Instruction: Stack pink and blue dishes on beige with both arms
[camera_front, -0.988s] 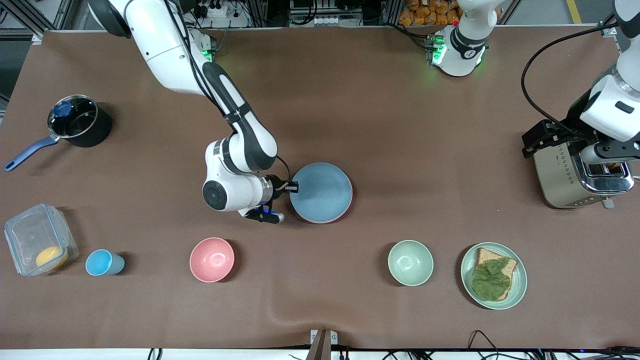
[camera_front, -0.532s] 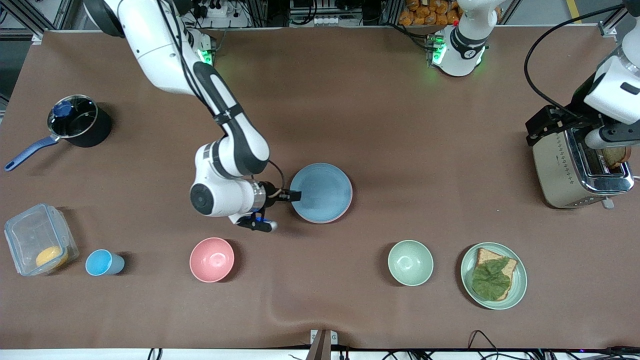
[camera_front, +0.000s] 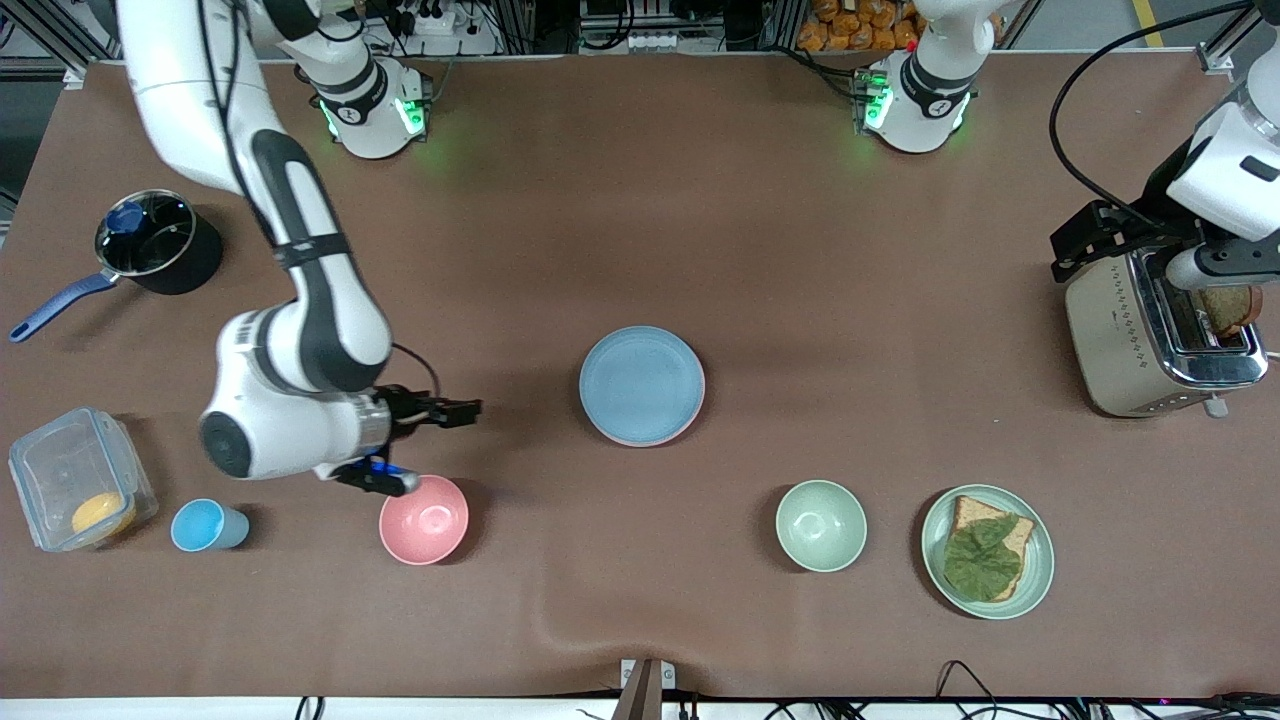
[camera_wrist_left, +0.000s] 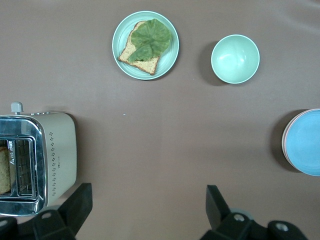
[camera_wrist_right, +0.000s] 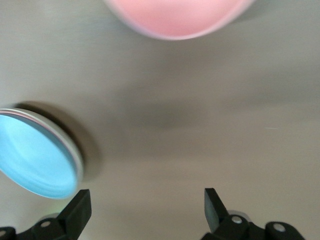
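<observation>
Light blue plate (camera_front: 641, 383) lies mid-worktop atop a pink plate (camera_front: 690, 425), of which only the rim shows. Right tool (camera_front: 468, 411), fingers spread and empty, hovers over bare worktop (camera_front: 640, 200) just above the pink bowl (camera_front: 424, 519). Left tool (camera_wrist_left: 147, 210), spread and empty, hangs beside the toaster (camera_front: 1150, 335).

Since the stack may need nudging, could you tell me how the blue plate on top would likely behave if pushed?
The blue plate looks rigid and flat, so it probably won't tip. It rests nested in the pink plate, so the two would likely slide together. Its matte finish suggests some grip.
</observation>
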